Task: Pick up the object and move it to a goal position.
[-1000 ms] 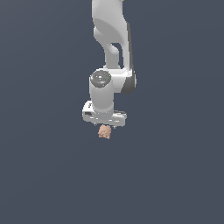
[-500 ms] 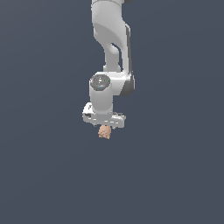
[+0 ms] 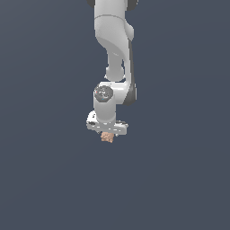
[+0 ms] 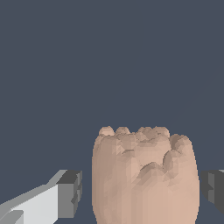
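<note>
While the white arm hangs down in the exterior view, its open tool is around the bumpy peach object just under it. Seen from the wrist view, the object sits between two dark fingers, a small gap on each side.

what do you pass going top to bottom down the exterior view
White jointed robot arm → round grey-capped wrist joint → flat white pincer → small peach-tan knobbly lump resting just under it → bare dark grey background.
</note>
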Available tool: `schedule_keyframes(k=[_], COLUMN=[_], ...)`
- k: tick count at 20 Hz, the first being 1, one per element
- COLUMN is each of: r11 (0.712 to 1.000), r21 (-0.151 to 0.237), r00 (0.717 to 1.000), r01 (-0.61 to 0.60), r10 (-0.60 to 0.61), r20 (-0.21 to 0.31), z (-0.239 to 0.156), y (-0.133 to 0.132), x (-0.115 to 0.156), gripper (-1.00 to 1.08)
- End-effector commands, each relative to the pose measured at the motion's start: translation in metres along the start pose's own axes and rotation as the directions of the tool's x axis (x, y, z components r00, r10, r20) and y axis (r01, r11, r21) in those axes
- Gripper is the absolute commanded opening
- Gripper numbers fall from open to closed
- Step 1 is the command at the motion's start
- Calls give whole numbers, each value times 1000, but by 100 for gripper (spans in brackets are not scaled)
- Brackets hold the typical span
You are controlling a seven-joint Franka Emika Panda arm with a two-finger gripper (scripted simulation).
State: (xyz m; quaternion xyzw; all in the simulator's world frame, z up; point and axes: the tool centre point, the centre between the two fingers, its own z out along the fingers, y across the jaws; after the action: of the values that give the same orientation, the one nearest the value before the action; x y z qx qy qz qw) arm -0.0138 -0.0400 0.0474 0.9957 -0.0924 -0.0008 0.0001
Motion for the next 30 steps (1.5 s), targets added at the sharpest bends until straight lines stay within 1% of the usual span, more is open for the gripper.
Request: schedule_keyframes(k=[1,3,4,13,19,25,30], r11=[1000,1000,1000,1000,1000,1000,1000], r21=[0,0,0,0,0,0,0], r00=[1000,1000,1000,1000,1000,1000,1000], r01=[0,0,0,0,-1,-1,-1], r10=[0,0,0,0,1,1,1], r20=[-1,-1,-1,-1,-2,-2,-2], z=[5,6,6,6,-1,-24,-57], y=[0,0,0,0,-2,-8,-17], x=[1,1,1,1,0,-7,-15], gripper=[100,100,-100,-100,-100,-100,-100])
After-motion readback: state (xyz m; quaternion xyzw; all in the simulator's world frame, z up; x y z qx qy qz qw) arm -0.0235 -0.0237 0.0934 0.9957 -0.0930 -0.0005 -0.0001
